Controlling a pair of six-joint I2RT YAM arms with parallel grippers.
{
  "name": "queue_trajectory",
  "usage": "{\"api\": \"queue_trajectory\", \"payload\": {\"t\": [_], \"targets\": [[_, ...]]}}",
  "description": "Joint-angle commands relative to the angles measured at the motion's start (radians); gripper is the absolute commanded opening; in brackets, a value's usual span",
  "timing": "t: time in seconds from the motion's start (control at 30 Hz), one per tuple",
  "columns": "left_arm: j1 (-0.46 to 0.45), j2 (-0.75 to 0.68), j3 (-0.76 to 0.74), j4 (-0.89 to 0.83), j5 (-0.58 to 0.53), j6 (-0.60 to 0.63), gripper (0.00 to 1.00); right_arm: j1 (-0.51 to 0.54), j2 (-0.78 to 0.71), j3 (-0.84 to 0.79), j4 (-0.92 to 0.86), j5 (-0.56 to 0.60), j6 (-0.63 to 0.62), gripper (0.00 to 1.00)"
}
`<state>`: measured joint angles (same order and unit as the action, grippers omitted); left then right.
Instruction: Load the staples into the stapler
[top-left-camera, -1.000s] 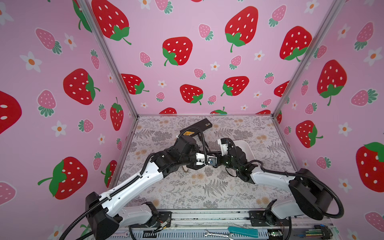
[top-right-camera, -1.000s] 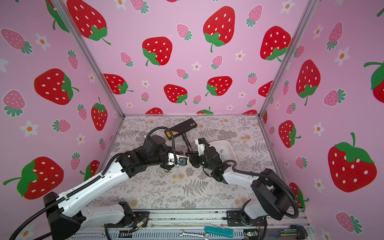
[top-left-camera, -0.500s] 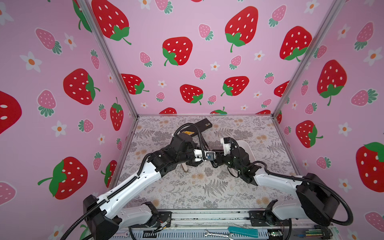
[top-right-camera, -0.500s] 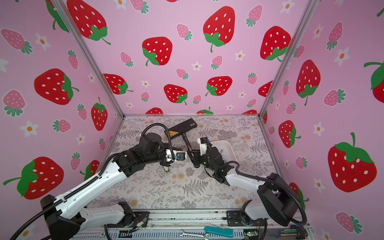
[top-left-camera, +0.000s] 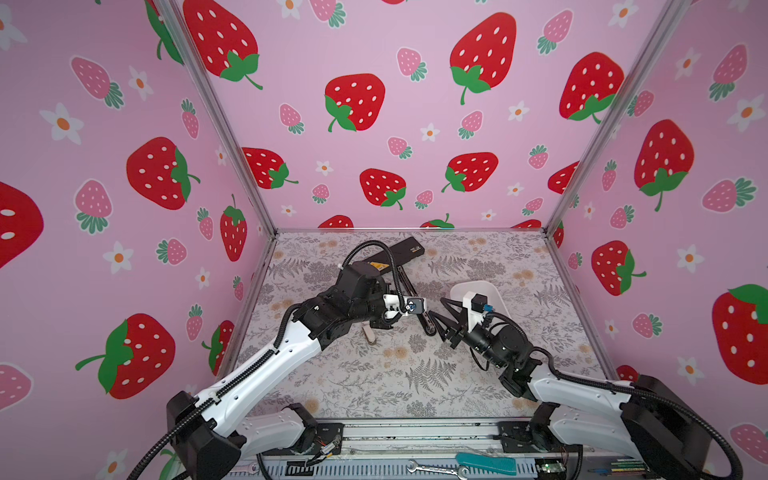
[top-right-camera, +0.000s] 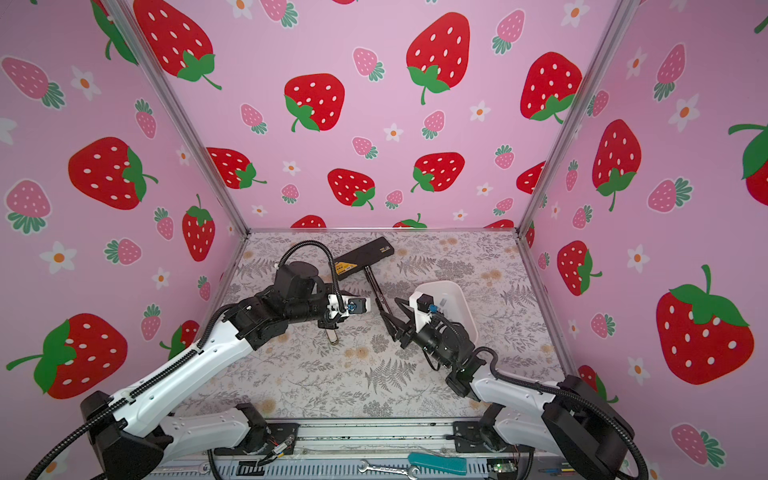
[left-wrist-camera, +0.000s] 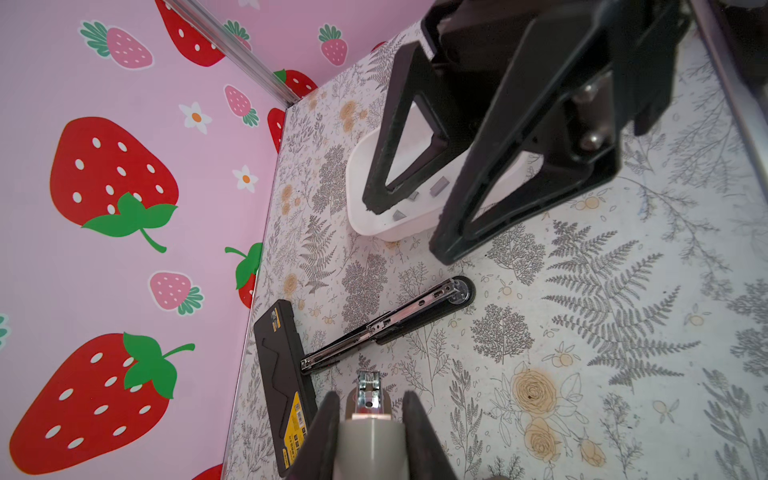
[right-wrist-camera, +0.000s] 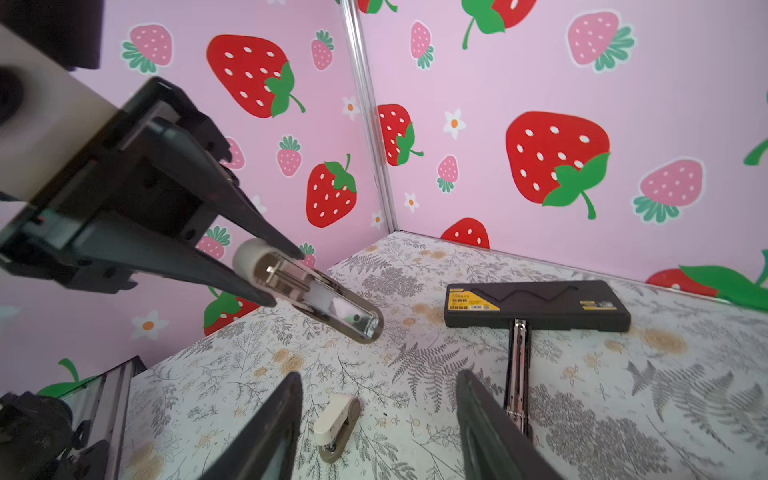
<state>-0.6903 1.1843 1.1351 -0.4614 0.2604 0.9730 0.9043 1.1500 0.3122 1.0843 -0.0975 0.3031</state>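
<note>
1. Over the middle of the surface (top-left-camera: 374, 386), the left tool (left-wrist-camera: 370, 395) is closed on the grey stapler (right-wrist-camera: 307, 291). Its two fingers pinch the grey plastic end, and the metal channel sticks out past the tips, above the surface.
2. Facing it, the right tool (right-wrist-camera: 379, 374) has its jaws well apart with nothing between them. In both top views its tips are near the left tool but not touching it.
3. As for the staples (left-wrist-camera: 439, 185), they lie in the white tray (left-wrist-camera: 354, 187): a few small grey strips, loose on its bottom and apart from one another.
4. The tray sits on the right half of the surface, just behind the right arm's wrist in both top views.
5. A pale patch shows inside the held stapler's channel in the right wrist view; whether it is a strip of staples cannot be told.
6. A long stapler (left-wrist-camera: 386, 324) lies open and flat on the surface, its metal rail on a black base. The round end is just beside the right tool, and the other end touches a black box (right-wrist-camera: 536, 305) with a yellow label, near the back wall.
7. A small beige stapler (right-wrist-camera: 336, 419) lies on the surface below the left tool, touching neither tool.
8. Pink strawberry-print walls (top-left-camera: 395, 104) close the surface on three sides.
</note>
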Motion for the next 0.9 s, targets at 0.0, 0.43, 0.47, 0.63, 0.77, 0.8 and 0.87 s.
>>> {"api": "queue_trajectory", "payload": {"t": [0.0,0.43,0.47,0.63,0.77,0.8,0.87], "targets": [[-0.003,-0.018,0.009,0.02,0.088,0.031,0.0,0.02,0.045,0.031,0.055,-0.031,-0.111,0.6],[-0.005,-0.028,0.021,-0.062,0.242,0.103,0.0,0.044,0.137,0.152,-0.119,-0.126,-0.167,0.59],[-0.005,-0.029,0.022,-0.066,0.253,0.105,0.0,0.044,0.139,0.155,-0.127,-0.123,-0.169,0.58],[-0.005,-0.043,0.024,-0.08,0.312,0.12,0.0,0.046,0.163,0.17,-0.138,-0.136,-0.168,0.55],[-0.005,-0.057,0.016,-0.08,0.348,0.131,0.0,0.046,0.186,0.193,-0.162,-0.148,-0.165,0.54],[-0.005,-0.057,0.017,-0.082,0.353,0.132,0.0,0.046,0.189,0.195,-0.161,-0.151,-0.165,0.54],[-0.006,-0.054,0.017,-0.087,0.354,0.136,0.0,0.047,0.189,0.195,-0.16,-0.158,-0.167,0.54]]}}
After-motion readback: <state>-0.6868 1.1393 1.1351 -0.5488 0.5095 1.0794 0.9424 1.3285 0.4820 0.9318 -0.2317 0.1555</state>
